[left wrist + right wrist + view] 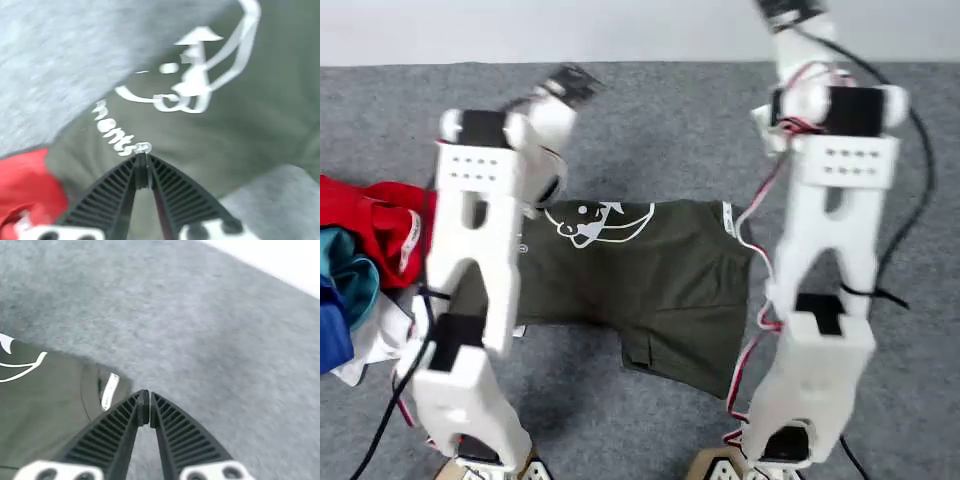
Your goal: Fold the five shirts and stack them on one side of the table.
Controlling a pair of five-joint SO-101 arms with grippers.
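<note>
An olive green shirt [650, 270] with a white print lies partly folded in the middle of the grey table [650, 130]. In the left wrist view my left gripper [142, 162] is shut and empty, held above the shirt's [250, 130] printed side near its edge by the red shirt [22, 185]. My right gripper [145, 407] is also shut on nothing, above the shirt's [45, 400] collar corner, where a white label [108, 390] shows. From the high view, both arms stand raised over the shirt's two ends.
A pile of unfolded shirts sits at the table's left edge: red [370, 225], teal [355, 275], blue [332, 335] and white [375, 340]. Bare grey felt stretches behind and to the right of the olive shirt. Red and black cables hang along the arms.
</note>
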